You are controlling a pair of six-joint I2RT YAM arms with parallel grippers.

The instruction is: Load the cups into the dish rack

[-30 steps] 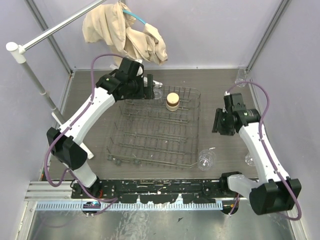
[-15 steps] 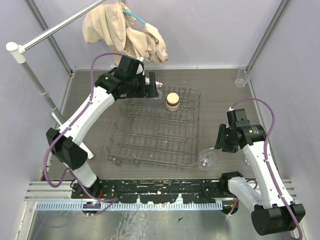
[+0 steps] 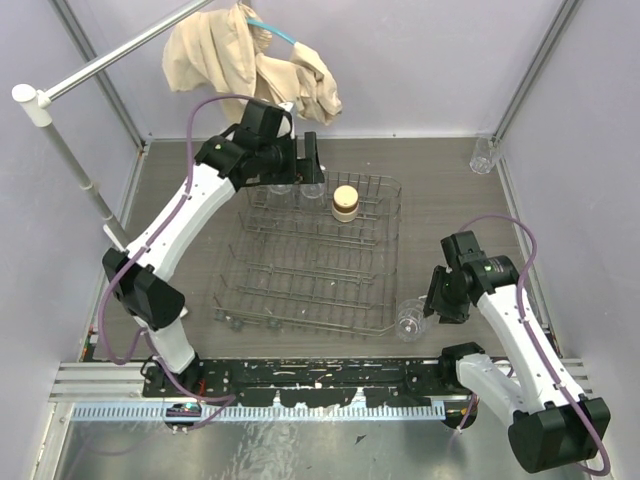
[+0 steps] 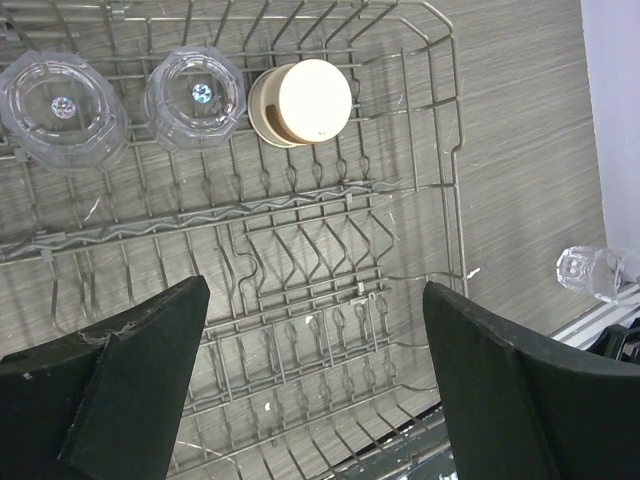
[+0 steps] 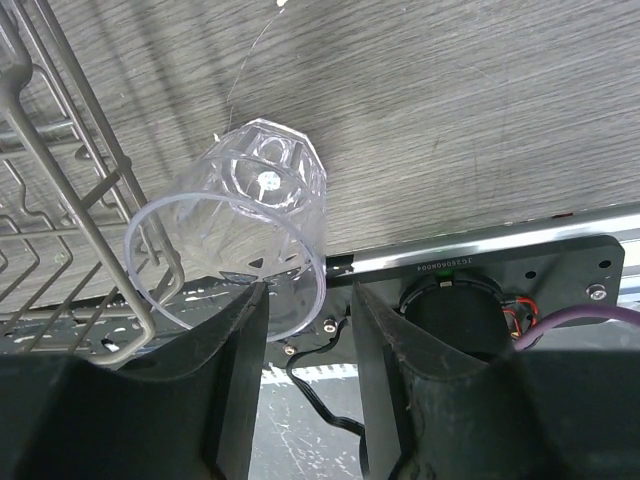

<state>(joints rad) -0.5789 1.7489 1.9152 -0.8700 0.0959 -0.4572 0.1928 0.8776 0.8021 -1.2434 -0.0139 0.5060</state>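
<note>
Worktop (image 3: 440, 190): grey wood-grain surface. It carries the dish rack and three loose cups.
Dish rack (image 3: 300, 285): wire basket at the centre of the worktop, set slightly towards the left edge.
Cloth (image 3: 250, 60): beige and bunched, draped over a rod (image 3: 110, 55) above the far left corner of the worktop.
Left claw (image 4: 312, 290): spread wide and holding nothing. It hangs above the far left part of the dish rack.
Right claw (image 5: 305, 310): partly spread and set low at the near right corner of the dish rack. Its fingers stand either side of the rim of the near clear cup. Contact with the rim cannot be confirmed.
Corner clear cup (image 4: 60, 105): base up in the far row of the dish rack, at the far left corner.
Middle clear cup (image 4: 195, 95): base up in the same row, just beside the corner clear cup.
Tan cup (image 4: 300, 100): base up in the same row, just beside the middle clear cup on its right.
Near clear cup (image 5: 250, 230): upright on the worktop, just beside the near right corner of the dish rack, mouth up.
Standing clear cup (image 3: 482, 155): at the far right corner of the worktop, well apart from the dish rack.
</note>
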